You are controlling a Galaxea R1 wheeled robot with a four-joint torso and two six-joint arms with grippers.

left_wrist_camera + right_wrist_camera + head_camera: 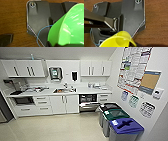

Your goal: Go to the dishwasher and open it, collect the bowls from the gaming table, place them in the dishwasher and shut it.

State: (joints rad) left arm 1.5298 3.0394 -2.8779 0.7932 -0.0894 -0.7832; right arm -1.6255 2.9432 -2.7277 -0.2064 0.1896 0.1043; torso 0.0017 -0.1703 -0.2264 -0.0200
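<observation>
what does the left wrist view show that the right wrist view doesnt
The left wrist view has a lime green bowl large at its edge, plus a thin blue wire looping across the robot's dark plate. The right wrist view has a yellow bowl instead, beside a grey jointed bar of the robot. Both share the dark robot plate with round fittings and a brown wood-grain surface behind it. In neither can I tell how the fingers stand.

Pale floor (60, 127) lies open up to the dishwasher (88, 102), whose door hangs partly open. Three lidded bins (117, 122) line the right wall, narrowing that side.
</observation>
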